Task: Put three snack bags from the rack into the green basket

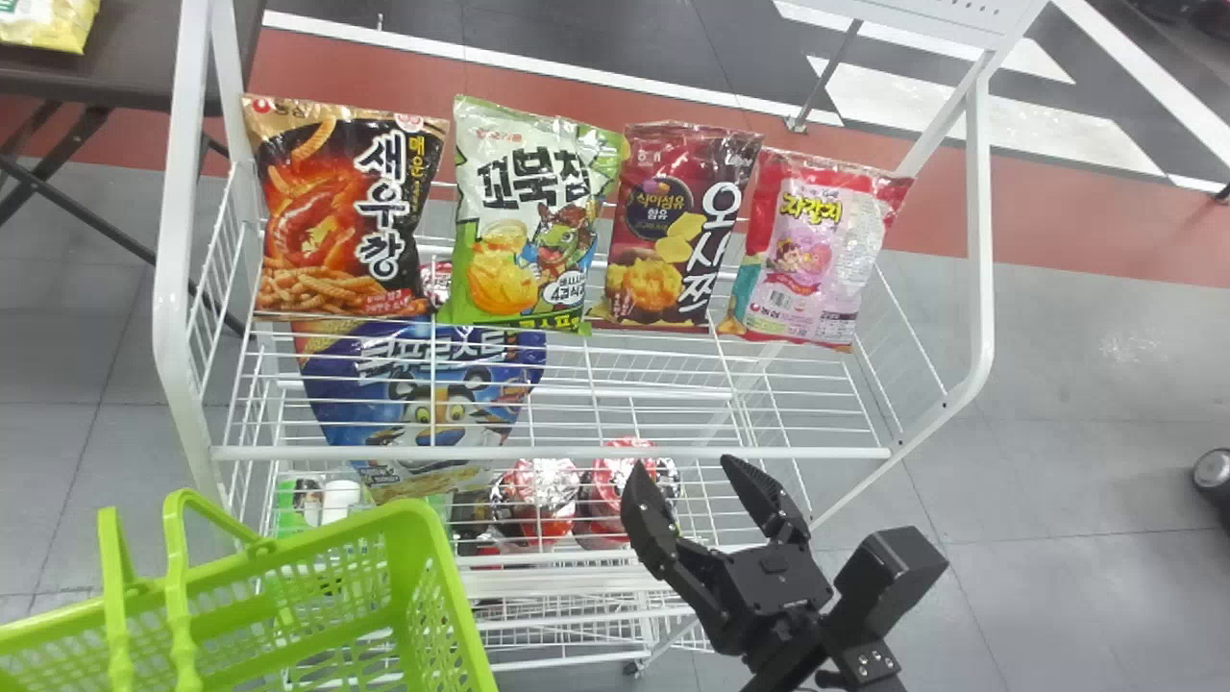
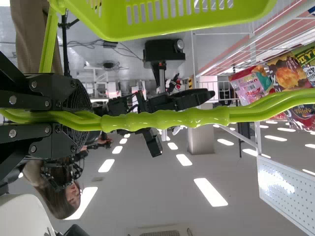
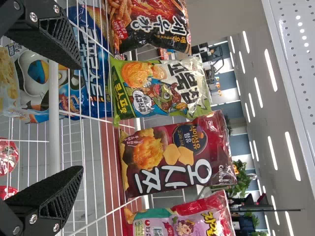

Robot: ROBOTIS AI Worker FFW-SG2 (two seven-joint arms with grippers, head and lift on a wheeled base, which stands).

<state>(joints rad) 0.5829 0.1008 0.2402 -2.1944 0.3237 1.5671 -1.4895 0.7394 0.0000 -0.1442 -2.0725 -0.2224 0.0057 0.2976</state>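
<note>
And we're looking at the rack (image 1: 567, 453), w/ four snack bags leaning in a row on its upper shelf. From L to R: the orange-and-black bag (image 1: 336, 216) is sitting at the L end, the green bag (image 1: 528, 221) is standing next to it, the dark red bag (image 1: 673, 231) is coming third, and the pink bag (image 1: 817, 255) is holding down the R end.

Now the R gripper (image 1: 684, 464): it's hovering on the near side of the rack, fingers spread wide, nothing btwn them. The green bag and the dark red bag are lying ahead of that gap, beyond the fingertips and well apart from them; the orange-and-black bag and the pink bag are flanking that pair, one to either side.

Over on the near L, the green basket (image 1: 440, 557) is hanging in front of the rack's L part, w/ the L gripper (image 2: 84, 117) clamping its handle (image 2: 165, 119), fingers pressing on it from both sides.

Lower down, a blue bag (image 1: 437, 384) is showing thru the wires, L of ctr, w/ round red packs (image 1: 538, 500) sitting nearer & to its R. Far L, a yellow bag (image 1: 48, 21) is resting on a dark table (image 1: 154, 58).
</note>
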